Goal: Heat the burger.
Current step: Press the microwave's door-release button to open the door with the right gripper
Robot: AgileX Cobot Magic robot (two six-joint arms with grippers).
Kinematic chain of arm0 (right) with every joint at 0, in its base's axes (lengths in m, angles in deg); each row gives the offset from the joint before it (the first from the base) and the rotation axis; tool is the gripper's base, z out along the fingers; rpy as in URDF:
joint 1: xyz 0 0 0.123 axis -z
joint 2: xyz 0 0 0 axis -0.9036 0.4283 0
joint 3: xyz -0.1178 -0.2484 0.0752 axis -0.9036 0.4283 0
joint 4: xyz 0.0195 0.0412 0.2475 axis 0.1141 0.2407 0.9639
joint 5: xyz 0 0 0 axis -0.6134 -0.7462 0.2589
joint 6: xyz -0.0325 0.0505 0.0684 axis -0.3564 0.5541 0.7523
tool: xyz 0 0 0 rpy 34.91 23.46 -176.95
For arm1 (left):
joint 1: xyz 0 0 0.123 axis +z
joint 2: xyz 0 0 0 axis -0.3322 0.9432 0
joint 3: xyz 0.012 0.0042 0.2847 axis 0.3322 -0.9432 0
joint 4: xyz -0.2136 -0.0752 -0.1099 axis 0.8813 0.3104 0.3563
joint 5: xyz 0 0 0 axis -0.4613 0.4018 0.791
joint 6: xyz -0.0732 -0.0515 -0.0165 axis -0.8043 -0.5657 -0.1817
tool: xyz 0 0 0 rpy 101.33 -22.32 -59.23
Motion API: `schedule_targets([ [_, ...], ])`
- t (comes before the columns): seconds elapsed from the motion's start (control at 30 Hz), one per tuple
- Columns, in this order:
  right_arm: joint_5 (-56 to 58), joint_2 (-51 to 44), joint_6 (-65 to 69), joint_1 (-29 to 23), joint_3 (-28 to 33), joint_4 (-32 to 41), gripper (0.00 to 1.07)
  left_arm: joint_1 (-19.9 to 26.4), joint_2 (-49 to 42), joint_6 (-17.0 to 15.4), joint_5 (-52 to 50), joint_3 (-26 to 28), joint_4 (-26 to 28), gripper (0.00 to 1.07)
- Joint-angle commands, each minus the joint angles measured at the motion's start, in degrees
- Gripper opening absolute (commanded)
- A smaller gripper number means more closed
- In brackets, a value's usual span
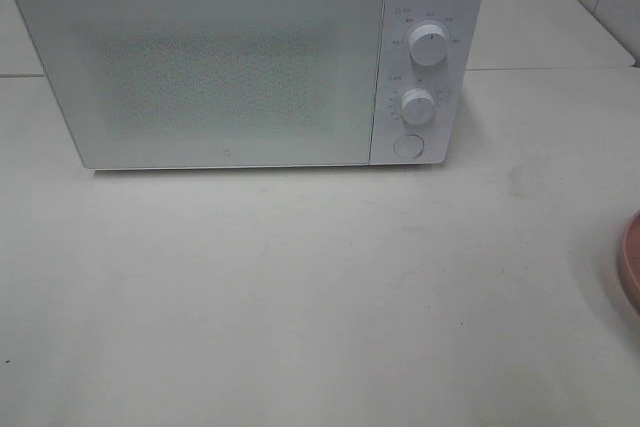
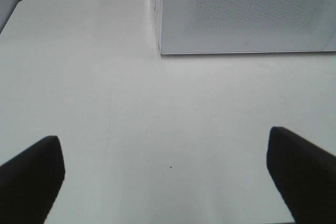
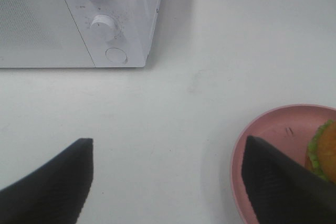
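The burger (image 3: 324,151) shows only in the right wrist view, a golden bun edge with a green lettuce frill, sitting on a pink round plate (image 3: 273,127). The plate's rim also shows at the right edge of the exterior view (image 1: 630,257). The white microwave (image 1: 240,57) stands at the back with its door shut; it also shows in the left wrist view (image 2: 247,14) and the right wrist view (image 3: 79,19). My right gripper (image 3: 168,182) is open and empty above the table, beside the plate. My left gripper (image 2: 165,174) is open and empty above bare table in front of the microwave.
The microwave has two white knobs (image 1: 428,45) (image 1: 417,105) and a round button (image 1: 408,145) on its right panel. The white table (image 1: 320,297) runs across the front. A seam (image 1: 560,69) divides the table sections behind.
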Motion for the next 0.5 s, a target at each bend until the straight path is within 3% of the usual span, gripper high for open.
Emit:
schedule_targets([
  [0.03, -3.95, 1.43, -0.34, 0.40, 0.97, -0.11, 0.75, 0.17, -0.52, 0.17, -0.29, -0.17, 0.29, 1.00],
  [0.5, -20.05, 14.21, -0.29, 0.40, 3.84, -0.11, 0.75, 0.17, -0.52, 0.17, -0.29, -0.17, 0.29, 1.00],
])
